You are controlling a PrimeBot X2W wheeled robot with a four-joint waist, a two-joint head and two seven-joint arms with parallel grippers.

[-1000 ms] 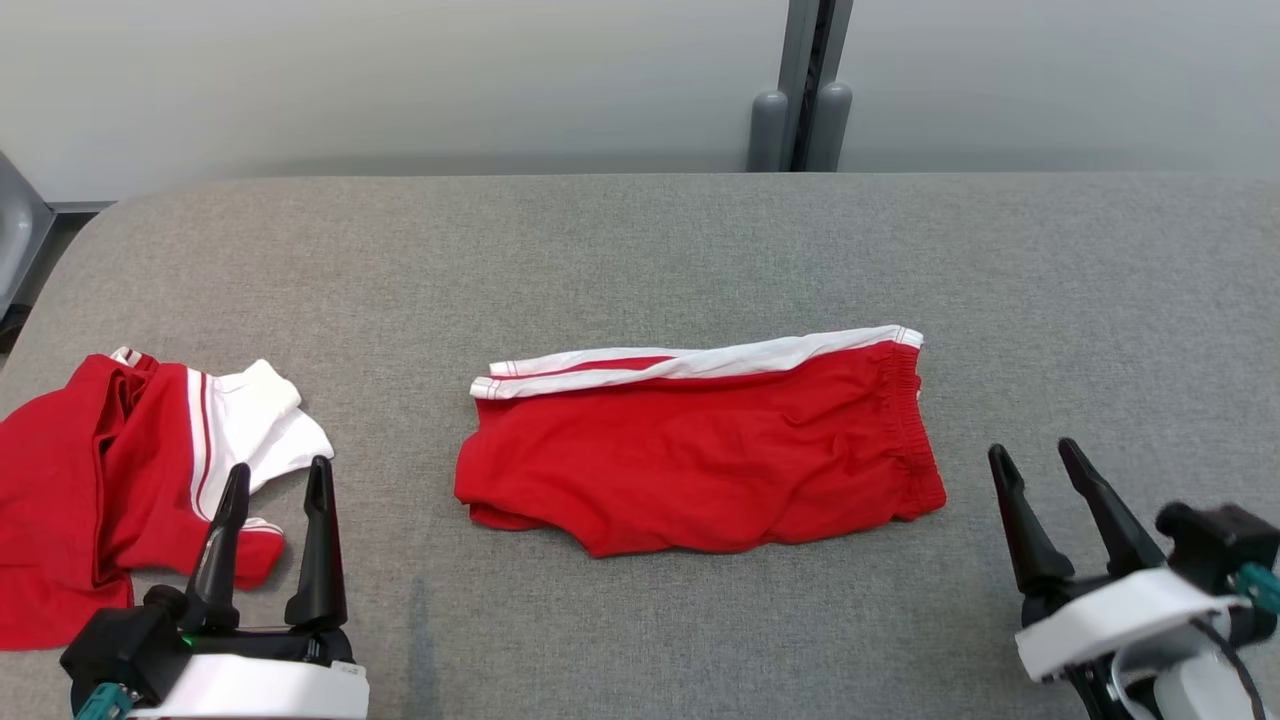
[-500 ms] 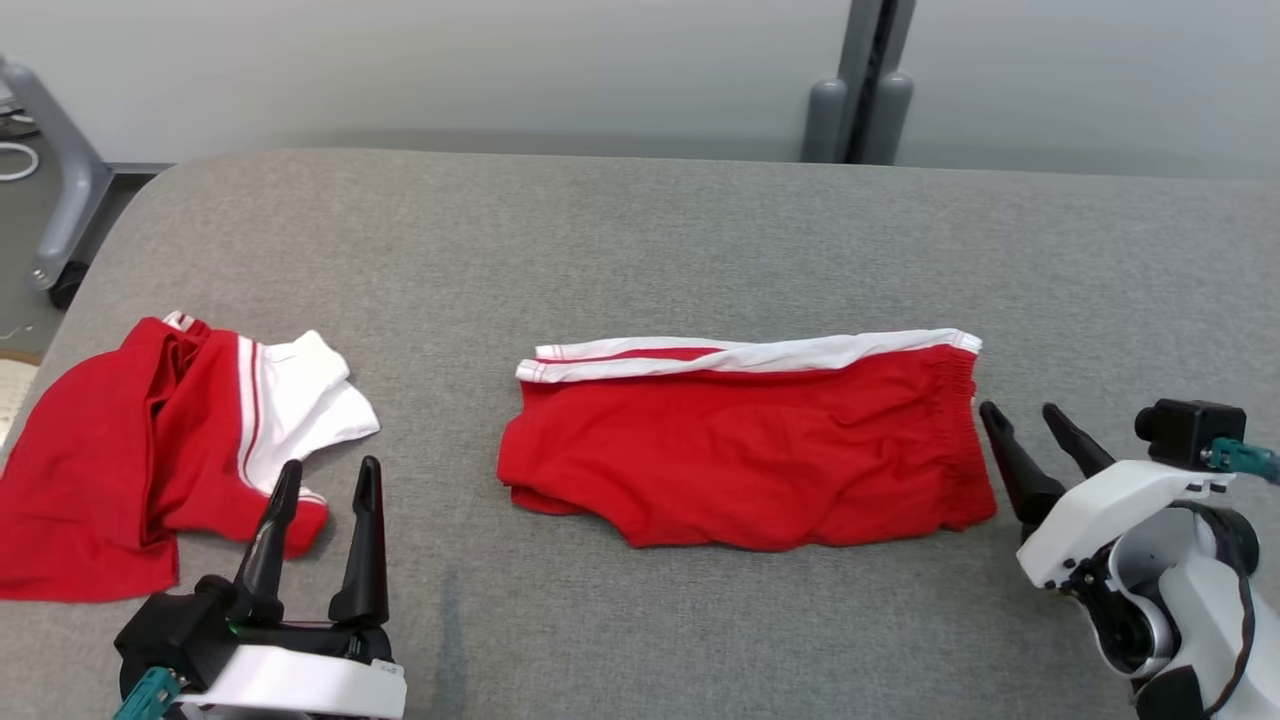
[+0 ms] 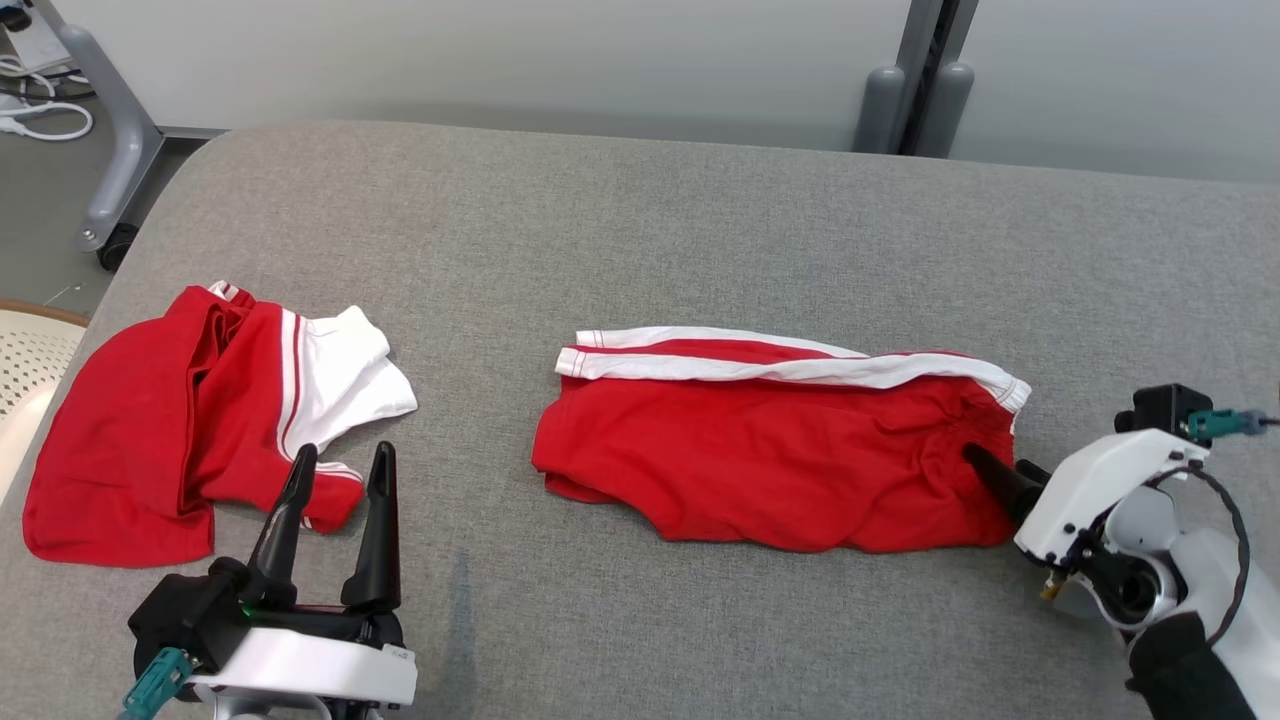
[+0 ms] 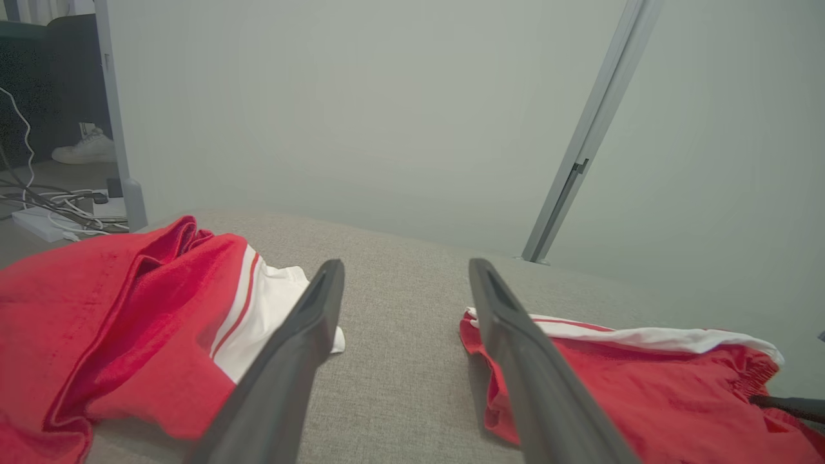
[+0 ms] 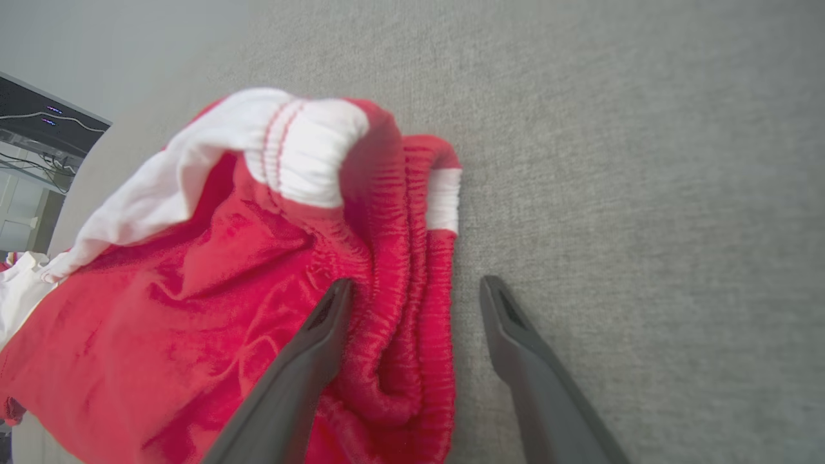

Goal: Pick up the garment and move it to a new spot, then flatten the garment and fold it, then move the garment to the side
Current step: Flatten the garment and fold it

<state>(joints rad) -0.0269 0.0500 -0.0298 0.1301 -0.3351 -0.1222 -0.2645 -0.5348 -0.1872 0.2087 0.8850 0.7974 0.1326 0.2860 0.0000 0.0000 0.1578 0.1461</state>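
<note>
The red shorts (image 3: 770, 450) lie folded near the middle of the grey padded table (image 3: 700, 230), with the white side stripe (image 3: 760, 365) along the far edge and the elastic waistband (image 5: 399, 258) at the robot's right end. The right gripper (image 3: 1000, 470) sits low at that end with its fingers spread wide, one over the gathered elastic and the other over bare table just beside it; nothing is pinched. The left gripper (image 3: 344, 455) hovers equally wide and empty near a second, crumpled red-and-white garment (image 3: 150, 430), well apart from the shorts. The fabric looks thin, light and limp, so it would likely sag and come unfolded if lifted by one layer. The bunched waistband looks the firmest hold — best clamped through all its layers.
</note>
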